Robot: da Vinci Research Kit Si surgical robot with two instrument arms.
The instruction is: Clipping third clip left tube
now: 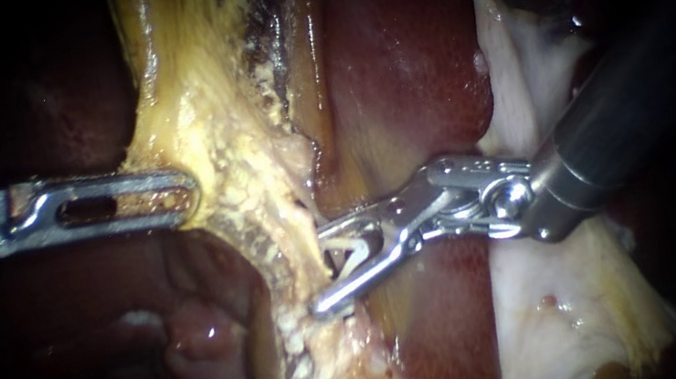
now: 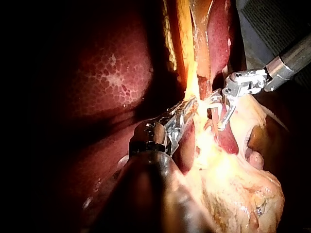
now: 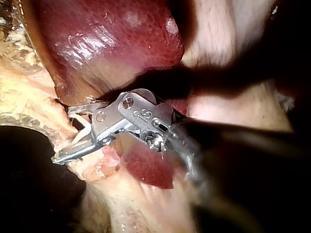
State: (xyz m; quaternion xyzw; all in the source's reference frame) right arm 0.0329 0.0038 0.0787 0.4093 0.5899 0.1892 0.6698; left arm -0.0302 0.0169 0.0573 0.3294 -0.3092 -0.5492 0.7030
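Fatty band (image 1: 228, 144), yellow and crumbly, runs down the middle of the endoscope view, with dark red liver (image 1: 409, 66) beside it. Our left instrument (image 1: 188, 193) comes in level, its jaws clenched on the band's near edge. Our right instrument (image 1: 321, 268) reaches in from the opposite side. Its jaws stand apart with a pale clip (image 1: 355, 249) seated between them and touching both, and the jaw tips are pressed into the band. Here we cannot separate the tube from the fat around it.

In the left wrist view, our left instrument (image 2: 188, 108) bites the fatty band (image 2: 194, 90), which stretches taut ahead of it. Just beside those jaws, our right instrument (image 2: 217, 114) straddles a pinkish tube (image 2: 212, 121). The tube passes between the jaws, and the clip (image 2: 215, 104) sits open around it. Mottled liver (image 2: 112, 73) lies on the far side of our shaft.

In the right wrist view, our right instrument (image 3: 63, 134) holds the clip (image 3: 83, 131) spread in a V between its jaws, against the edge of the fatty band (image 3: 29, 97). A glossy lobe of liver (image 3: 107, 43) lies just beyond the jaws. We cannot pick out the tube here
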